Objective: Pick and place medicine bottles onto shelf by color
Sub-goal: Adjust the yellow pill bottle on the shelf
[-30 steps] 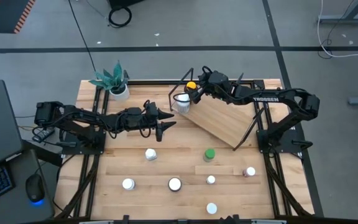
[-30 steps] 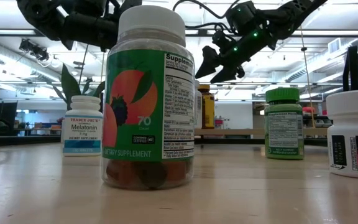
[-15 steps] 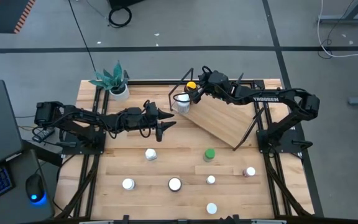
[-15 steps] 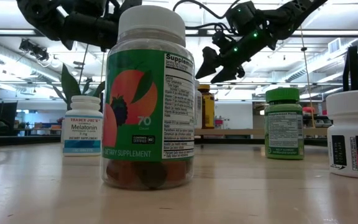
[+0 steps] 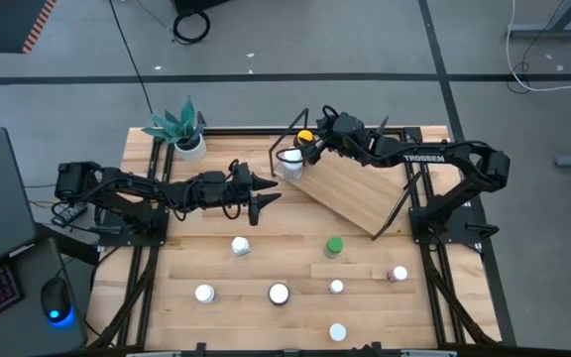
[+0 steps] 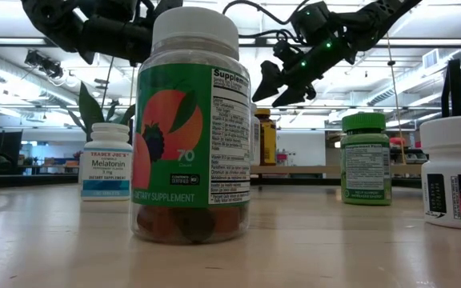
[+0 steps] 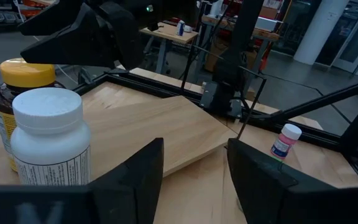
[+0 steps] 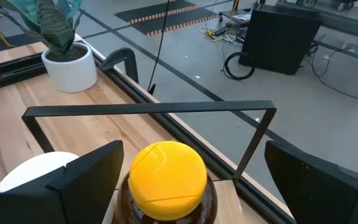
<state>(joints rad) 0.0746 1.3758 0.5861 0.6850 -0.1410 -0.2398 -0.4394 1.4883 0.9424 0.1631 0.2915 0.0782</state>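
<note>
The right claw (image 5: 312,145) is spread wide around the yellow-capped bottle (image 5: 305,138), probably just set on the shelf (image 5: 350,188) at 12 o'clock.

The left claw (image 5: 264,193) hangs half open, empty.

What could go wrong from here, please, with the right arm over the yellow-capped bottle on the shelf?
The right gripper has open jaws straddling the yellow-capped bottle; withdrawing crookedly might knock it over. The white-capped bottle stands right beside it, so a bump could tip both. A toppled bottle may roll off the shelf.

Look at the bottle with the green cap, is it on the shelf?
No, the green-capped bottle stands on the table, apart from the shelf.
</note>
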